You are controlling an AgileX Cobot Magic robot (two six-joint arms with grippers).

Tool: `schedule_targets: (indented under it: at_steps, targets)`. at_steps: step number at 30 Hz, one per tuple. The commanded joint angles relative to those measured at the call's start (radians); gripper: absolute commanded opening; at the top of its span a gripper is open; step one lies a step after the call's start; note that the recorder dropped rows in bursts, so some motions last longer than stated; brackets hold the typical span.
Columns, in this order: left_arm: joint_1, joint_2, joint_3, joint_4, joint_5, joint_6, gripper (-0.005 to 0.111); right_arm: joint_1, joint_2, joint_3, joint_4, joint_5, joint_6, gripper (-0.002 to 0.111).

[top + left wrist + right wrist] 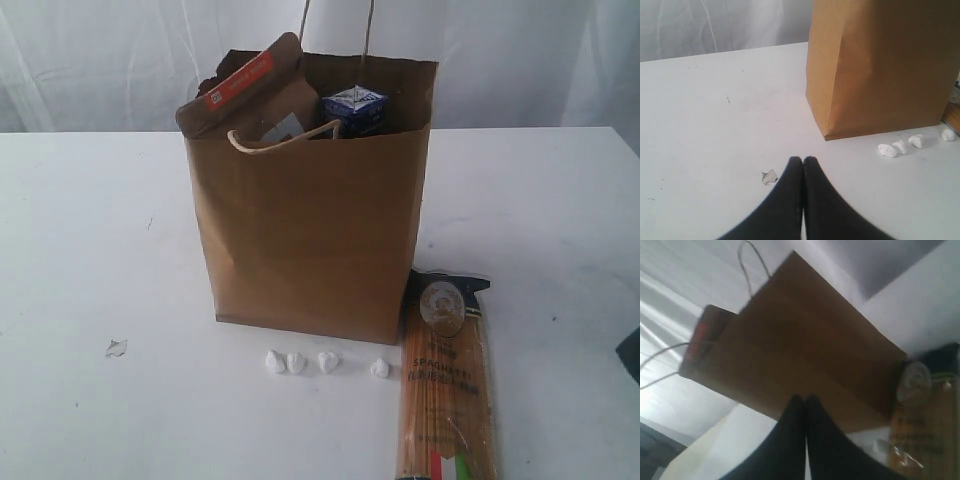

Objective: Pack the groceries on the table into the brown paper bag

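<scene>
**Spaghetti outstanding, both grippers closed and empty**

On the left gripper [803,161], the black fingers [785,200] are being held pressed together with nothing between them. The tips are being kept well above the large flat white tabletop [715,100]. On the right gripper [805,399], the fingers are likewise being held together with nothing gripped. It is being pointed toward the side of the tall brown kraft paper bag [805,355], with the long clear spaghetti packet [920,425] close by.

In the exterior view the bag [310,240] is being seen upright mid-table. Four small white crumbs [297,362] are lying in a row just before its base. A brown-orange foil pouch [245,95] and a small blue-white carton [355,108] are being carried inside, their tops showing above the rim. The spaghetti packet [447,380] is lying flat on the table just beside the bag's front right corner. Whether the packet and bag are touching cannot be told. No jars or bottle are being seen; they are judged to be hidden in the bag.

Risks, as judged:
- If the jaws are not opened first, the packet is likely to be shoved rather than gripped, and the bag nudged or tipped.
- If the packet is gripped at one end, it may droop and the strands may be snapped.
- The packet may be caught on the twisted handle [285,140] or on the leaning pouch on entry.
</scene>
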Motion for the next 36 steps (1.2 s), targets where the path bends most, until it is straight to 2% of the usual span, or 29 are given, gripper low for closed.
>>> schedule_targets:
  at_steps: [1,6,12,15,17,18,22,23,25,28,36]
  targets:
    - [0.003,-0.005,0.003,-0.01,0.0,-0.002,0.0,-0.001,0.03,-0.124,-0.042,0.283,-0.02,0.0]
    - [0.003,-0.005,0.003,-0.01,0.0,-0.002,0.0,0.001,0.227,-0.339,-0.048,0.503,-0.164,0.0]
    - [0.003,-0.005,0.003,-0.01,0.0,-0.002,0.0,0.001,0.62,-0.624,0.034,0.783,-0.51,0.001]
    - [0.003,-0.005,0.003,-0.01,0.0,-0.002,0.0,0.023,0.804,-0.728,0.118,0.827,-0.646,0.012]
    - [0.003,-0.005,0.003,-0.01,0.0,-0.002,0.0,0.06,0.919,-0.778,0.145,0.83,-0.688,0.026]
    - [0.003,-0.005,0.003,-0.01,0.0,-0.002,0.0,0.081,0.957,-0.791,0.147,0.83,-0.693,0.034]
    - [0.003,-0.005,0.003,-0.01,0.0,-0.002,0.0,0.143,1.083,-0.802,0.144,0.791,-0.666,0.078]
    - [0.003,-0.005,0.003,-0.01,0.0,-0.002,0.0,0.149,1.1,-0.8,0.142,0.783,-0.637,0.085]
    - [0.003,-0.005,0.003,-0.01,0.0,-0.002,0.0,0.168,1.123,-0.786,0.124,0.75,-0.562,0.09]
    - [0.003,-0.005,0.003,-0.01,0.0,-0.002,0.0,0.184,1.155,-0.756,0.077,0.721,-0.449,0.09]
    - [0.003,-0.005,0.003,-0.01,0.0,-0.002,0.0,0.194,1.258,-0.714,0.062,0.607,-0.337,0.09]
